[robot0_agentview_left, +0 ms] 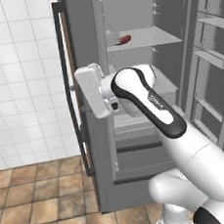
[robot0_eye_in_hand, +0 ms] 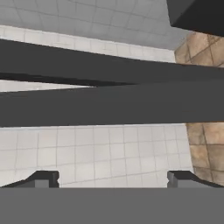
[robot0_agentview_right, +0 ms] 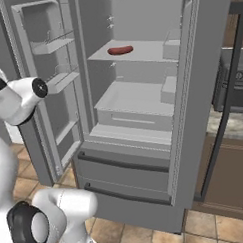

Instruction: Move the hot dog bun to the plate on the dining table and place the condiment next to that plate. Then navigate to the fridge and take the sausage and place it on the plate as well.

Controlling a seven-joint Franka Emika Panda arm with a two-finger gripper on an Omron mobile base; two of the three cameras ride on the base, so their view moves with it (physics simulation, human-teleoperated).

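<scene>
Kitchen, tiled floor — fridge (robot0_agentview_right: 143,117) doors open; sausage (robot0_agentview_right: 120,50) lying on upper shelf (robot0_agentview_right: 145,52). Tool (robot0_eye_in_hand: 112,179) spread wide, empty — facing dark door handle (robot0_eye_in_hand: 109,87).

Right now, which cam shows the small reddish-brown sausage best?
The right base view: the small reddish-brown sausage lies unobstructed on the upper shelf of the grey steel fridge. The left base view catches just its end past the shelf wall.
</scene>
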